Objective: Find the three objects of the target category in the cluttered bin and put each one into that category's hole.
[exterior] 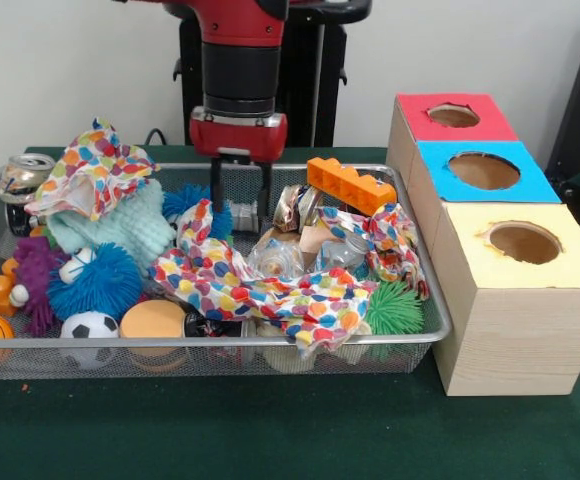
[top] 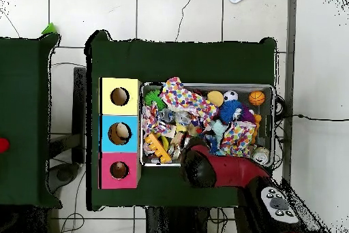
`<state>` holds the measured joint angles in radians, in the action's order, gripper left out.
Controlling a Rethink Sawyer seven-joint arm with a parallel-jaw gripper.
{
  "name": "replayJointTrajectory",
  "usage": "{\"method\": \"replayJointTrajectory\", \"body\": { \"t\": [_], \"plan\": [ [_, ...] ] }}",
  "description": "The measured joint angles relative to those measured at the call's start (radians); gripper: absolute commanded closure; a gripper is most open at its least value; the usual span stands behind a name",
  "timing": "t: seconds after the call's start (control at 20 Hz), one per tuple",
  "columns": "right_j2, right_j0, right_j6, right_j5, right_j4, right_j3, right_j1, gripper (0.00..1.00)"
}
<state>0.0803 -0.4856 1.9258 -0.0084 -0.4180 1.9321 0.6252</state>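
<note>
My gripper (exterior: 240,200) hangs released and empty over the wire mesh bin (exterior: 425,300), near the orange plastic brick (exterior: 350,185). The three-coloured wooden box (exterior: 490,330) shows no delivered object; everything seems left to do.

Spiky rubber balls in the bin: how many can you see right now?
3. A blue spiky ball at the front view's left, another blue one behind the polka-dot cloth, and a green one at the right front corner. Clutter may hide more.
</note>
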Motion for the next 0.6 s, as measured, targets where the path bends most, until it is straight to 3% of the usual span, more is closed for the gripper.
{"method": "replayJointTrajectory", "body": {
  "t": [0.6],
  "plan": [
    [-0.025,-0.049,0.000,-0.028,0.020,-0.009,-0.011,0.00]
  ]
}}
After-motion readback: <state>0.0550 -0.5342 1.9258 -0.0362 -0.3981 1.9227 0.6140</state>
